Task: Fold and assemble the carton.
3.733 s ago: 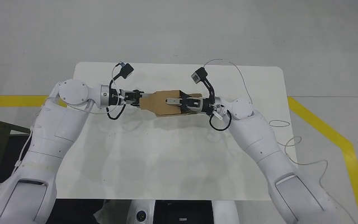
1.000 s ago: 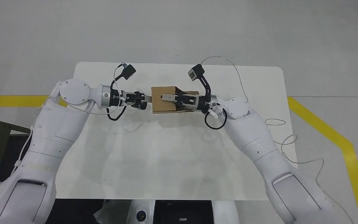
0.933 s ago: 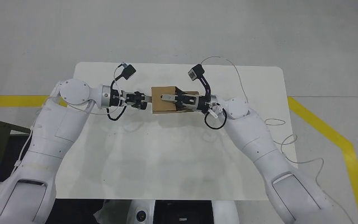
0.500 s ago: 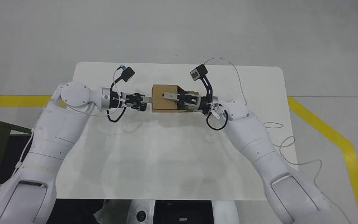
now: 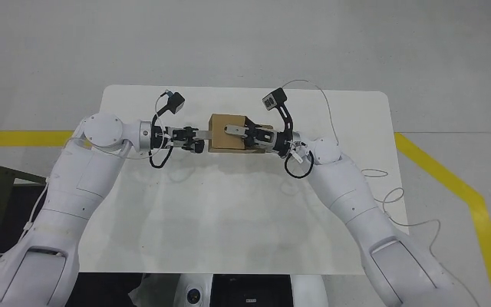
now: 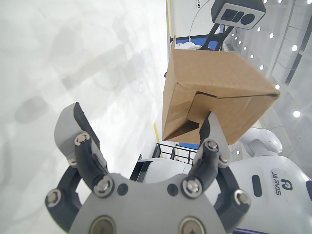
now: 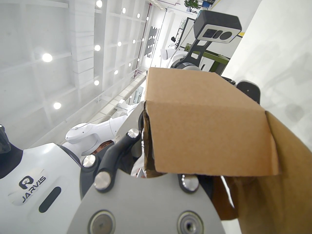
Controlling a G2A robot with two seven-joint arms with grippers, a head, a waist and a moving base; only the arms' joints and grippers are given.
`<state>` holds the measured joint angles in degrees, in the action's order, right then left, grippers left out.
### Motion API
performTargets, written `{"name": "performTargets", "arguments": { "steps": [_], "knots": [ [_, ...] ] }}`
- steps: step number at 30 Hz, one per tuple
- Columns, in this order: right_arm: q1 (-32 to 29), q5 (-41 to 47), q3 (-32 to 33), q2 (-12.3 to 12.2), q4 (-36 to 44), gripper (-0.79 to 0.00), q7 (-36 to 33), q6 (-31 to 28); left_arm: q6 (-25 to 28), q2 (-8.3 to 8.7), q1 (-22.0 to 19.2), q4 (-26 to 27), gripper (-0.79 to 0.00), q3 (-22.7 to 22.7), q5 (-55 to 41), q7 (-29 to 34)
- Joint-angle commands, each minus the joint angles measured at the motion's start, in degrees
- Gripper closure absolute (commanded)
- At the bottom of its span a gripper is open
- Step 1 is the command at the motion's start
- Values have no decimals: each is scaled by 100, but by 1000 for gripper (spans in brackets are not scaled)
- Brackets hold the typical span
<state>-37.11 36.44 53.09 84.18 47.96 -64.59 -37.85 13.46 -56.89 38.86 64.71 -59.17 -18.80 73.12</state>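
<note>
right wrist view: the carton (image 7: 207,127) wall hides one finger of the right gripper (image 7: 156,135) from us; its loose flap (image 7: 280,171) runs off the picture's edge. left wrist view: carton's far side is turned away. top view: left gripper (image 5: 203,141) fingers too small to tell apart.

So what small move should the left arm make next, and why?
Probably push the left pincer, open with one finger touching the end flap, further against the carton: a gap shows at its corner, and the right pincer holds the other end.
</note>
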Motion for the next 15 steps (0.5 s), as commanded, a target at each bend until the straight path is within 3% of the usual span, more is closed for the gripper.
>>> {"name": "performTargets", "arguments": {
  "steps": [1,15],
  "knots": [
    [1,10,2,7,1,0,-9,0,-11,-7,-8,6,-785,13,-10,-3],
    [35,24,19,53,-87,0,-72,5,-26,-43,-62,-20,-785,60,-70,42]
  ]
}}
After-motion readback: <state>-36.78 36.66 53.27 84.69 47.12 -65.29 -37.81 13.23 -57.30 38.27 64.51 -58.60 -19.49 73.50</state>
